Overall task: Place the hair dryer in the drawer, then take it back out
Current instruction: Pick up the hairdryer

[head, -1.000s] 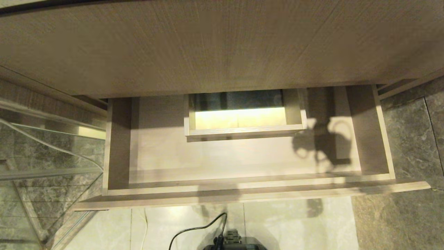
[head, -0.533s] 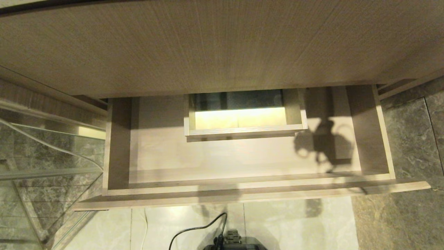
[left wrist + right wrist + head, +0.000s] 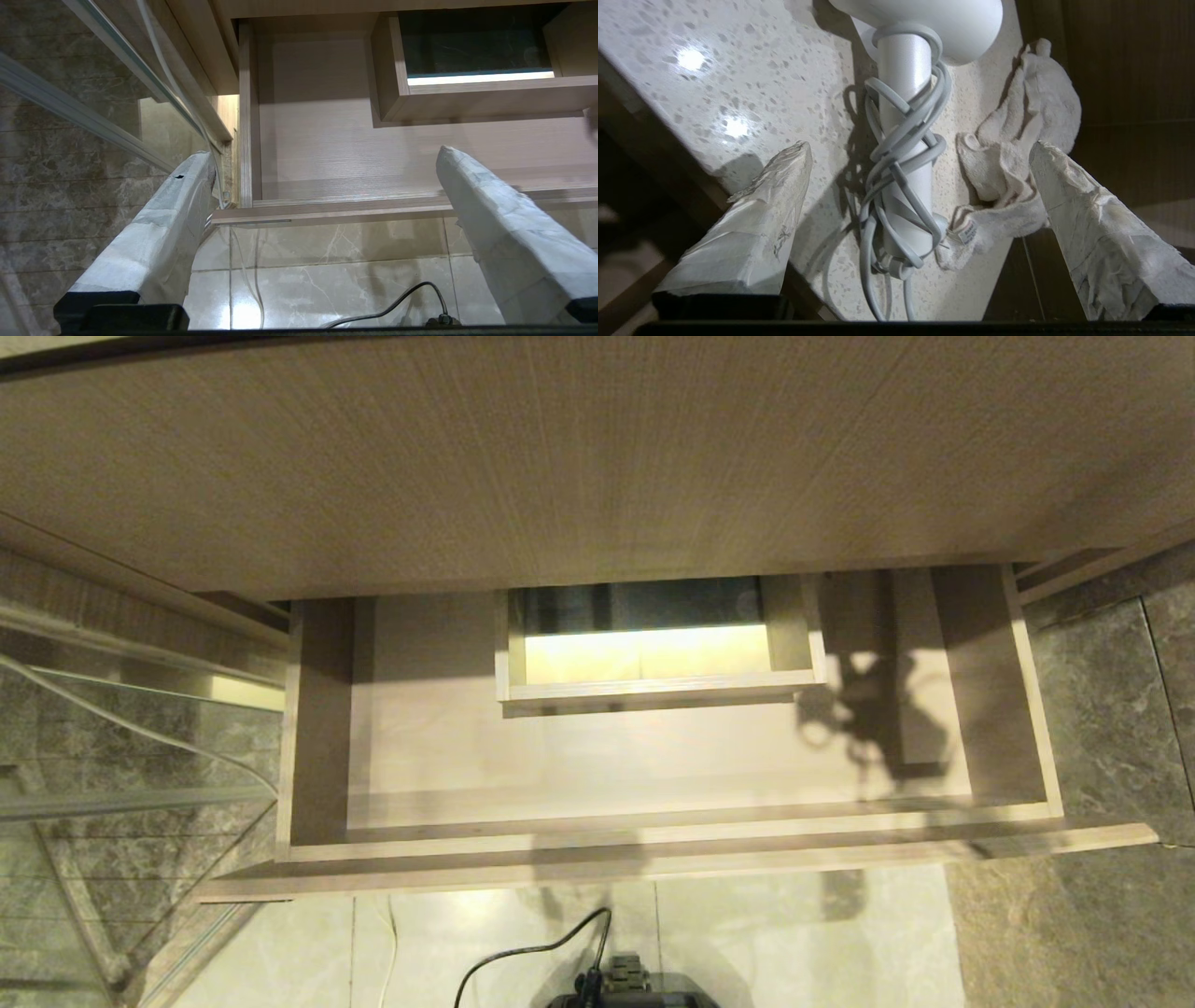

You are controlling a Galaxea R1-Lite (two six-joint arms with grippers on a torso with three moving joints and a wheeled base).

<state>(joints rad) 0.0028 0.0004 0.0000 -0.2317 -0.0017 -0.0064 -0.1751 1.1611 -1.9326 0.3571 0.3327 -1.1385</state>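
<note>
The drawer stands pulled out and holds nothing; its boxed cut-out sits mid-back. A white hair dryer lies on a speckled countertop, its grey cord wound round the handle. My right gripper is open above it, one finger on each side of the handle and apart from it. In the left wrist view my left gripper hangs open and holds nothing, over the floor before the left front corner of the drawer. Neither gripper nor the dryer shows in the head view.
A crumpled beige cloth lies on the countertop right beside the dryer's handle. A taller wood-grain panel overhangs the drawer's back. A glass panel stands at the left. A black cable lies on the tiled floor.
The shadow on the right of the drawer's floor has shifted a little toward the back and changed shape. The drawer itself has not moved.
</note>
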